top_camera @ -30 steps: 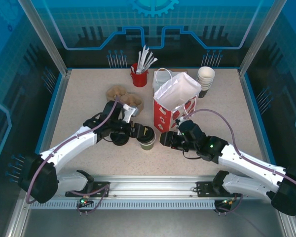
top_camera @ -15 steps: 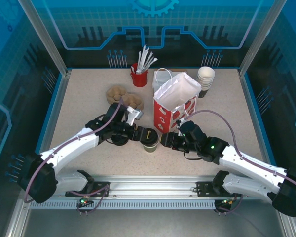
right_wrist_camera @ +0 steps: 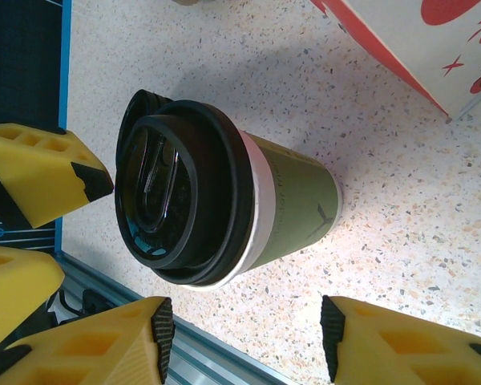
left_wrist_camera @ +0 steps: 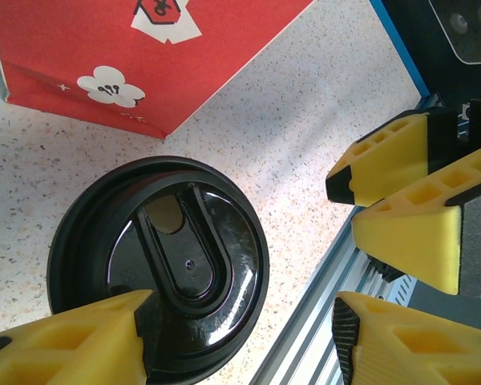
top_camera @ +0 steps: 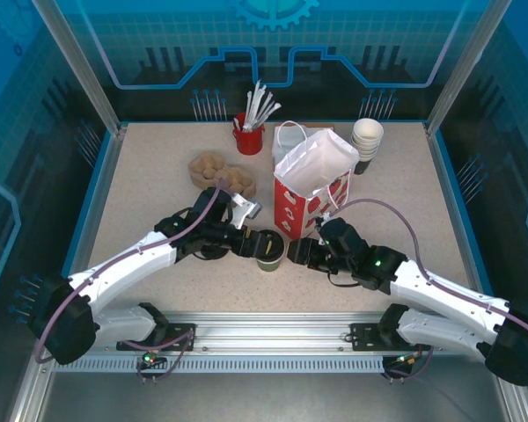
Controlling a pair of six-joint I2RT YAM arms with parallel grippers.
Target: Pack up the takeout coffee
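Top external: left pincer (top_camera: 260,240) moved over lidded takeout coffee (top_camera: 271,255)

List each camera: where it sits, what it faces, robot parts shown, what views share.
Top external: above, behind the bases, looking down at the table; both arms.
Left wrist: over the takeout coffee, looking down at its lid; own jaws.
Right wrist: angled down at the coffee's lid and side; own jaws.
Wrist views share the coffee and red bag.

The takeout coffee (right_wrist_camera: 224,196) — glossy black plastic lid (left_wrist_camera: 176,265), matt paper wall (right_wrist_camera: 297,208).
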